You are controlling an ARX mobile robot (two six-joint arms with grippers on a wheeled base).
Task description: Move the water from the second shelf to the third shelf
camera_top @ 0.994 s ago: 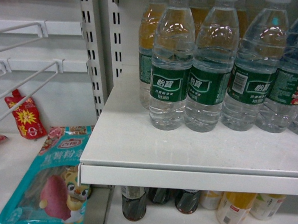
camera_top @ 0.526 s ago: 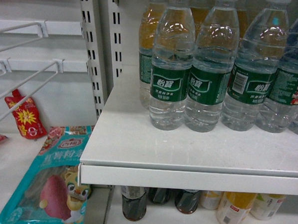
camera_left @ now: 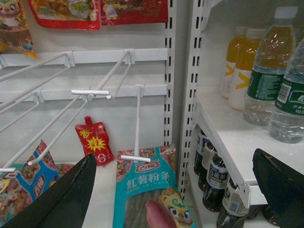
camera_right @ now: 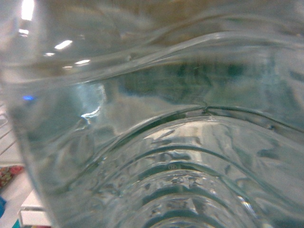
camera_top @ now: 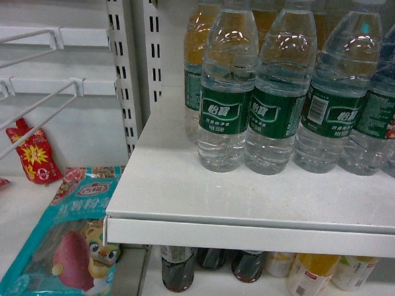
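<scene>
Head view: water bottles (camera_top: pixel 228 90) with green labels in white Chinese script are stood upright on a white shelf (camera_top: pixel 248 197). A ribbed clear bottle (camera_right: pixel 156 142) fills the right wrist view; jaw state cannot be told. The left gripper (camera_left: pixel 180 190) is spread, empty

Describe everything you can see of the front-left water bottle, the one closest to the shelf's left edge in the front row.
The water bottle is clear ribbed plastic with a white cap and a green wrap label bearing white Chinese characters. It looks full and sealed, and stands upright on the white shelf, well back from the front lip. Its right side sits against a matching bottle, and another clear water bottle stands right behind it. No gripper shows near it in the head view.
</scene>
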